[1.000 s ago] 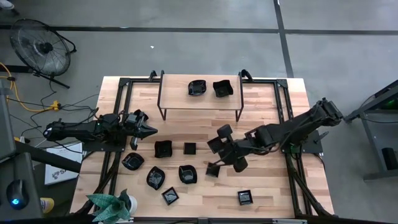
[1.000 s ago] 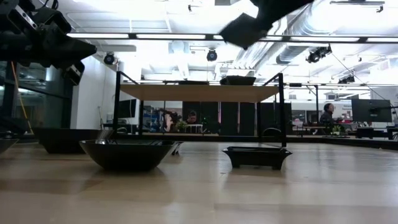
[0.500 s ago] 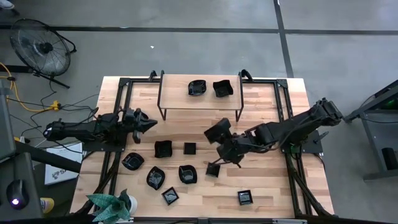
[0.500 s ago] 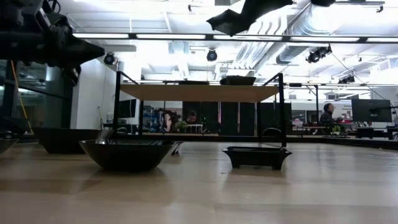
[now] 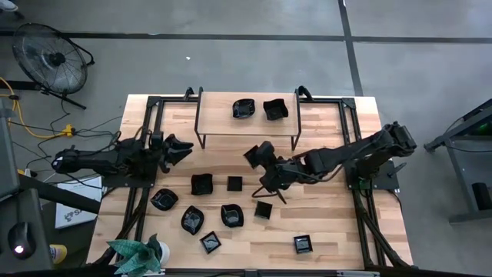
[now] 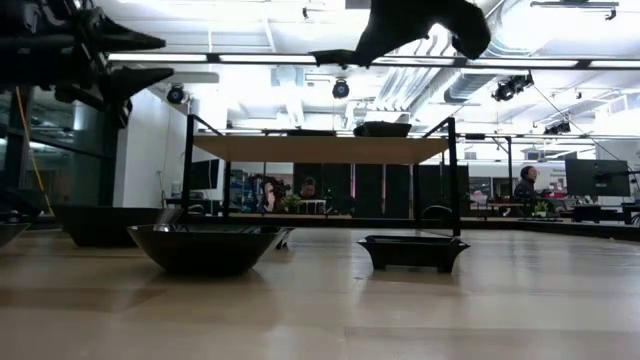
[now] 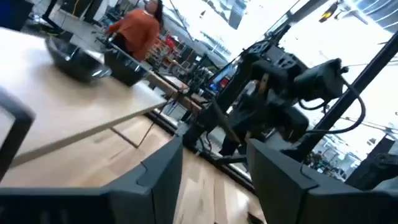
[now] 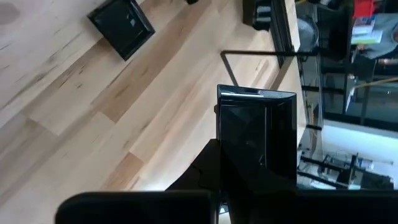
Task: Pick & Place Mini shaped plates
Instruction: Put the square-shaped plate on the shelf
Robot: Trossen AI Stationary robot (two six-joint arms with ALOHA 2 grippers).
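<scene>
Plates are scattered over the wooden table: two glossy black dishes sit side by side on the raised shelf at the far side, and about eight more lie on the tabletop nearer the front, among them a small square plate, a roundish one toward the left, and a square one close to the near edge on the right. The right gripper hangs above the middle of the table, just in front of the shelf, its fingers clamped on a square black plate that it holds in the air, tilted on edge. The left gripper hovers above the left part of the table, near the shelf's left leg, with its two fingers spread apart and nothing between them. A green plant stands at the near left corner. A person, seemingly in an orange top, shows blurred in the room beyond.
</scene>
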